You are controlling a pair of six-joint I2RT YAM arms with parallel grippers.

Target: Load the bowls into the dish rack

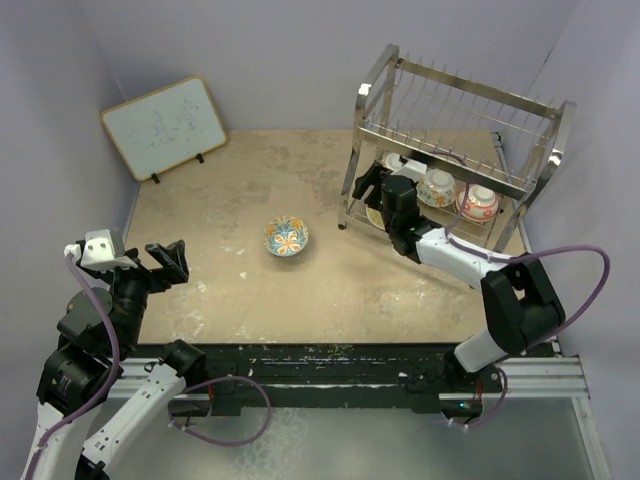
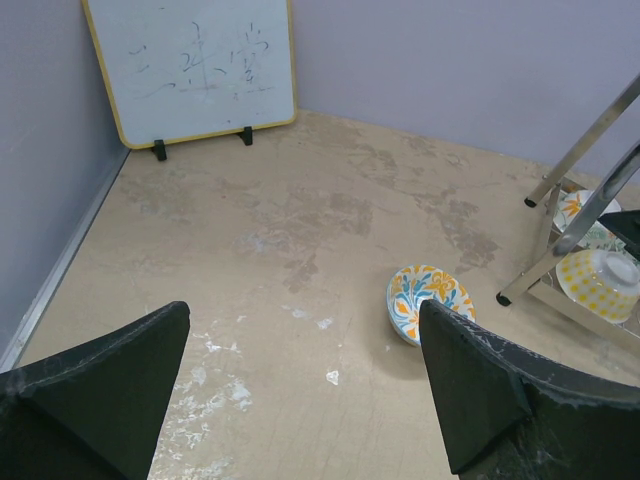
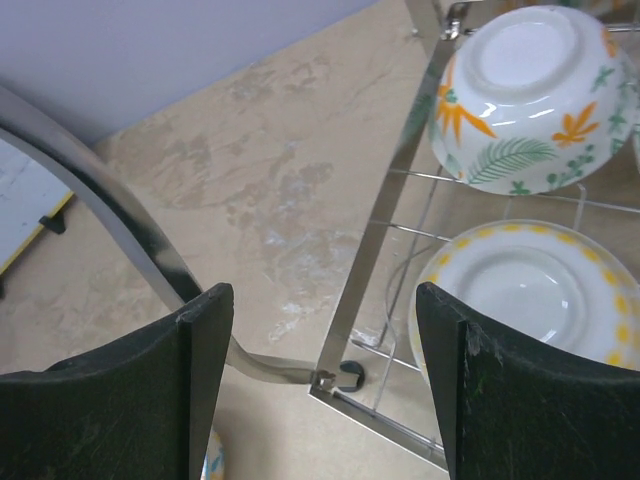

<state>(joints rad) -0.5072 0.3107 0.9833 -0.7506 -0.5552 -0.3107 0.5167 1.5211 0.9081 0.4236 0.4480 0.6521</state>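
One bowl (image 1: 287, 237) with a blue and orange floral inside sits upright on the table, alone; it also shows in the left wrist view as the bowl (image 2: 428, 300) ahead of my right finger. The dish rack (image 1: 455, 150) stands at the back right. On its lower tier lie several bowls, among them a leaf-patterned one upside down (image 3: 530, 100) and a yellow-rimmed one (image 3: 530, 290). My right gripper (image 3: 320, 320) hangs open over the rack's front left corner (image 3: 385, 220), holding nothing. My left gripper (image 2: 303, 330) is open and empty, well left of the loose bowl.
A wood-framed whiteboard (image 1: 165, 125) leans at the back left corner. Purple walls close in the table on three sides. The rack's chrome leg (image 2: 580, 215) stands just right of the loose bowl. The tabletop (image 1: 250, 190) is beige with white scuffs.
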